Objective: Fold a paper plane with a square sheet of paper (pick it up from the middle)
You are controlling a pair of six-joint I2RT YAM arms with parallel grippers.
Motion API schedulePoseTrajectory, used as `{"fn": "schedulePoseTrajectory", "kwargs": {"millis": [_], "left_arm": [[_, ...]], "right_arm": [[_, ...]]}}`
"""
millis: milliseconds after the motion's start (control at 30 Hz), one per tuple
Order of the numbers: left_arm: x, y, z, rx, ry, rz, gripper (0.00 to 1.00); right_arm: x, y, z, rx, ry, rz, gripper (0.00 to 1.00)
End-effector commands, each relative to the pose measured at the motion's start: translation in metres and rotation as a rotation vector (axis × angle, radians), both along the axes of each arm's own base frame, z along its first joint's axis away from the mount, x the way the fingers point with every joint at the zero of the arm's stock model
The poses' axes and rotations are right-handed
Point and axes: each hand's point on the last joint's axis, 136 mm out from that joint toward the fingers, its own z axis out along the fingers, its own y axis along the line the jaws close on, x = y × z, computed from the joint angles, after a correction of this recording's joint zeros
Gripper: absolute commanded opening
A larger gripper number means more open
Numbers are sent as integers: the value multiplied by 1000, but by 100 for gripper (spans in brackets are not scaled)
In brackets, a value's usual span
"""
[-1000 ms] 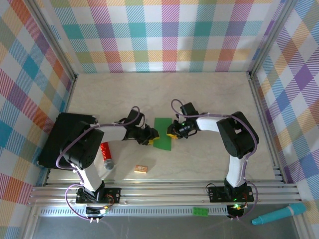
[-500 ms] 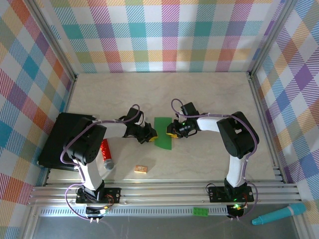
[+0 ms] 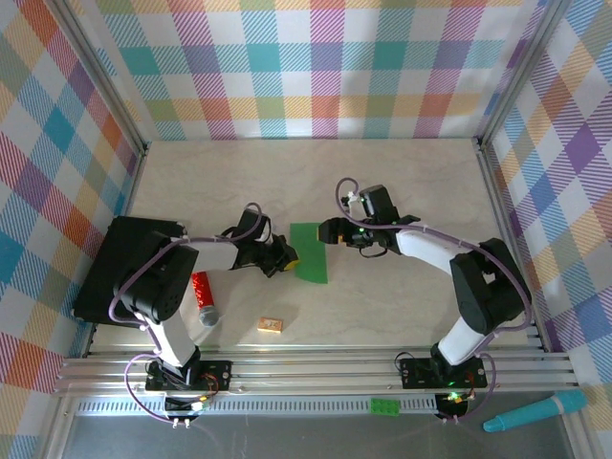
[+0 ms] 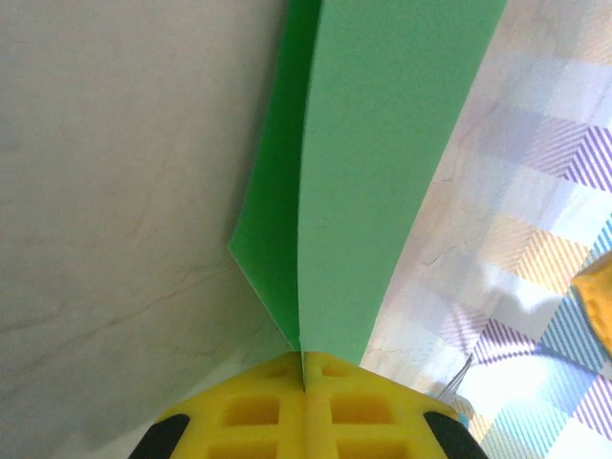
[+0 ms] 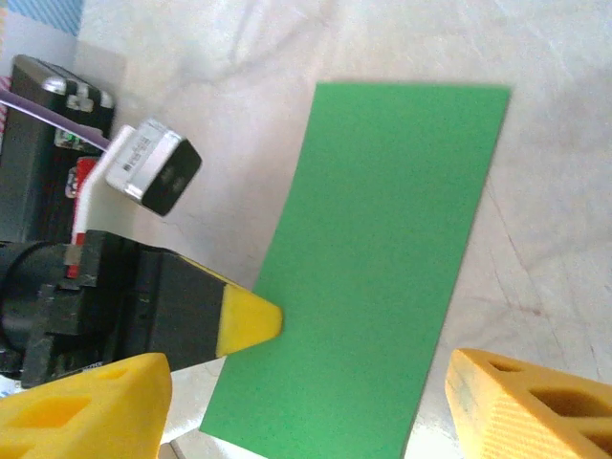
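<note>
The square sheet of paper [image 3: 310, 251] sits doubled in its 1st fold, left gripper [image 3: 285, 258] pinching its 9 o'clock edge, right gripper [image 3: 331, 232] spread at 2 o'clock; pressing the crease looks next.

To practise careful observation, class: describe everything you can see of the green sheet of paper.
The green sheet of paper is thin, plain and bright green, folded in half into a long rectangle; its two layers show in the left wrist view. It rests near the middle of the pale table. The left gripper is shut on its left long edge. The right gripper, open, sits beside its far right corner without gripping it.
</note>
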Motion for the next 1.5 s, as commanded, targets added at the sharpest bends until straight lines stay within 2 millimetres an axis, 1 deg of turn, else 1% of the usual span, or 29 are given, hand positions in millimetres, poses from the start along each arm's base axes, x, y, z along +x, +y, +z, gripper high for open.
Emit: {"fn": "schedulePoseTrajectory", "kwargs": {"millis": [0, 100, 200, 233, 333, 433, 500, 633, 767, 900, 1067, 1133, 1200, 1400, 1467], "left_arm": [[13, 9, 14, -19, -41, 115, 0], [16, 11, 15, -34, -41, 163, 0], [19, 11, 15, -52, -35, 192, 0], [20, 10, 14, -57, -29, 197, 0], [21, 10, 13, -62, -22, 206, 0], [21, 11, 15, -65, -28, 215, 0], [21, 11, 15, -66, -27, 213, 0], [20, 10, 15, -69, -14, 211, 0], [20, 7, 17, -67, -16, 194, 0], [19, 7, 19, -49, -19, 178, 0], [21, 6, 21, -48, -19, 177, 0], [23, 6, 23, -49, -25, 175, 0], [23, 5, 24, -46, -30, 171, 0], [22, 4, 23, -37, -26, 157, 0], [22, 4, 23, -35, -25, 158, 0]], "right_arm": [[-6, 4, -4, -37, -94, 96, 78], [-11, 12, -6, -67, -159, 148, 78], [-16, 20, -3, -88, -267, 201, 78], [-20, 25, -2, -82, -309, 242, 76], [-34, 35, 0, -75, -388, 352, 77], [-38, 39, -4, -83, -423, 413, 71], [-41, 42, -6, -94, -471, 441, 71], [-48, 49, -9, -127, -621, 515, 72], [-55, 58, -18, -160, -669, 587, 73], [-56, 67, -25, -168, -697, 618, 73], [-59, 77, -39, -206, -720, 668, 73], [-60, 79, -45, -227, -744, 685, 73], [-56, 77, -51, -262, -758, 672, 72], [-47, 74, -49, -289, -822, 621, 68], [-48, 73, -49, -292, -828, 627, 63]]}}
